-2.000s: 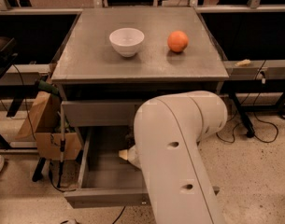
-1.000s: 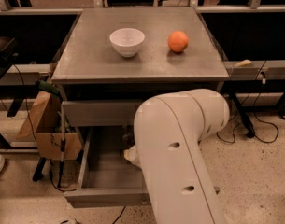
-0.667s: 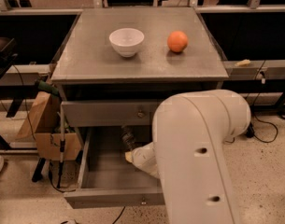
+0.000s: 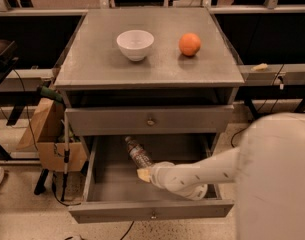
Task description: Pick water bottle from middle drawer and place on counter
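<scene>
Arm (image 4: 202, 171) shifted right; end effector (image 4: 143, 174) gripping water bottle (image 4: 137, 154), cap back-left.

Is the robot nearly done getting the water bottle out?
Not yet. The middle drawer is open, and the gripper is down inside holding the water bottle, which is tilted up off the drawer floor. Lifting it out and setting it on the counter is left.

No legible text anywhere
</scene>
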`<state>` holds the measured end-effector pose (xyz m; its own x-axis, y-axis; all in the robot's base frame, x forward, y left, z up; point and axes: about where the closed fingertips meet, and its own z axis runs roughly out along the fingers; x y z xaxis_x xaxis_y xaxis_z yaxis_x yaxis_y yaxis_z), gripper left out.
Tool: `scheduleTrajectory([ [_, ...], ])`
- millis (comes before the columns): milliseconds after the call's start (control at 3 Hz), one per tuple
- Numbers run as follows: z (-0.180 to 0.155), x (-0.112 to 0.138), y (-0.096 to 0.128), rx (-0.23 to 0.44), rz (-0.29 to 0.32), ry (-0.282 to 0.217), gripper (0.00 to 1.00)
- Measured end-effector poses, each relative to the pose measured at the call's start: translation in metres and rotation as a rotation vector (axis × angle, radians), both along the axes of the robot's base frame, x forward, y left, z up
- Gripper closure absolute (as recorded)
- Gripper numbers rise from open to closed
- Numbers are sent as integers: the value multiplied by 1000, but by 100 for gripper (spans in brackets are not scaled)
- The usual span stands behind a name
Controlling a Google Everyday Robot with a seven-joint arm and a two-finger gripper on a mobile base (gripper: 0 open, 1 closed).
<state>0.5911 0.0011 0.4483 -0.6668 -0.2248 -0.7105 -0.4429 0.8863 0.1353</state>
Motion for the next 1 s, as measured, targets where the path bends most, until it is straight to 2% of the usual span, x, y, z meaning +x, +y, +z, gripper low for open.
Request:
scheduleTrajectory([
  [333,38,-20,6,45,158,-38,100],
  [667,91,-22,5,28,321,-153,100],
  [1000,125,-36,-15,-61,453,-199,100],
])
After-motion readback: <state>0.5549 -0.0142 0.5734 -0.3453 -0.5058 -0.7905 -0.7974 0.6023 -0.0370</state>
